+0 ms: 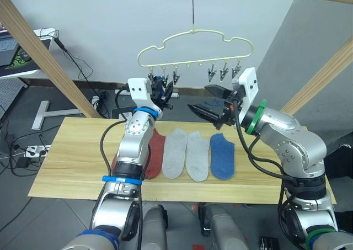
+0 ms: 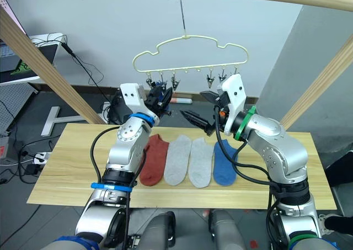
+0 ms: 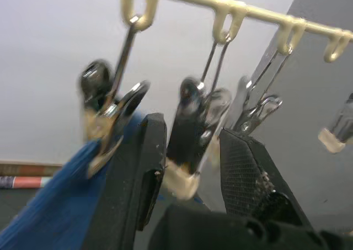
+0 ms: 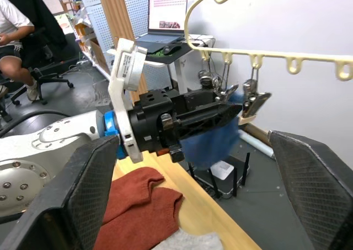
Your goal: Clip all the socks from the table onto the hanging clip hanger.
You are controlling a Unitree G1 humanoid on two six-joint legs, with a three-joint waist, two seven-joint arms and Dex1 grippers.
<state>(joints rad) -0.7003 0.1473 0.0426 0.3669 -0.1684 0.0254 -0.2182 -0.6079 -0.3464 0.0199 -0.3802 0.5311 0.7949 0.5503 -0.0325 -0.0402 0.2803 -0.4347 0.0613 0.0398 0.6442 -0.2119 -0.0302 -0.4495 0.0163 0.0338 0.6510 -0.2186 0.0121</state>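
Pale wood table (image 1: 66,167) nearest me with rust, grey and blue socks (image 1: 187,153) in a row, my right gripper (image 1: 212,109) spread empty above them, my left gripper (image 2: 160,99) spread around a clip, blue sock (image 3: 60,206) beside its finger, clip hanger (image 1: 193,43) against grey wall.

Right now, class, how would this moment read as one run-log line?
left gripper: at clip hanger, around a clip, blue sock at fingers | right gripper: open, empty | table: four socks left
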